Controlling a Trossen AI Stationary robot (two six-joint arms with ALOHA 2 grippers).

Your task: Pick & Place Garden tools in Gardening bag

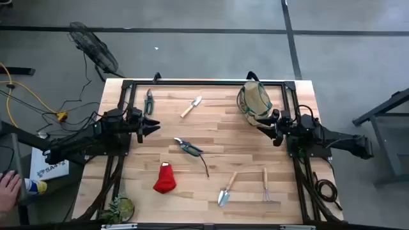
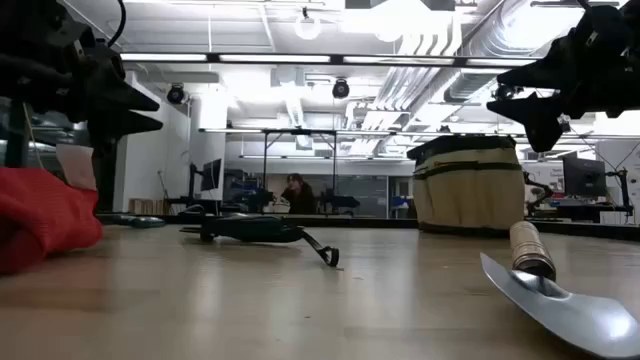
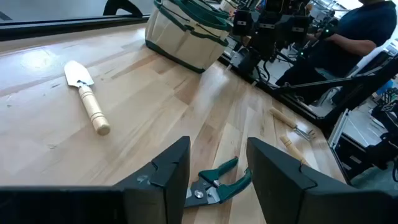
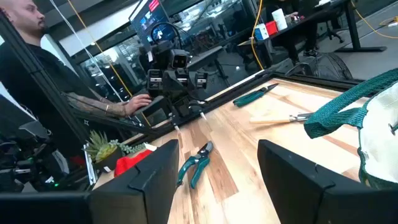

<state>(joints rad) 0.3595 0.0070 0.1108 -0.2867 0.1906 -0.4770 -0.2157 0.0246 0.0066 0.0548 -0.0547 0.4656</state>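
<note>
Left gripper point(image 1: 155, 126) hovers empty, fingers spread, near the centre pruners point(image 1: 188, 147). Right gripper point(image 1: 261, 121), spread and empty, sits beside the gardening bag point(image 1: 254, 99) at the table's far right.

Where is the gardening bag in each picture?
High view: gardening bag at the table's far right, beside the right gripper.
Low view: bag right of middle, standing at the back.
Left wrist view: bag near the top.
Right wrist view: bag at the right edge.
Shared landmark: middle pruner.
</note>
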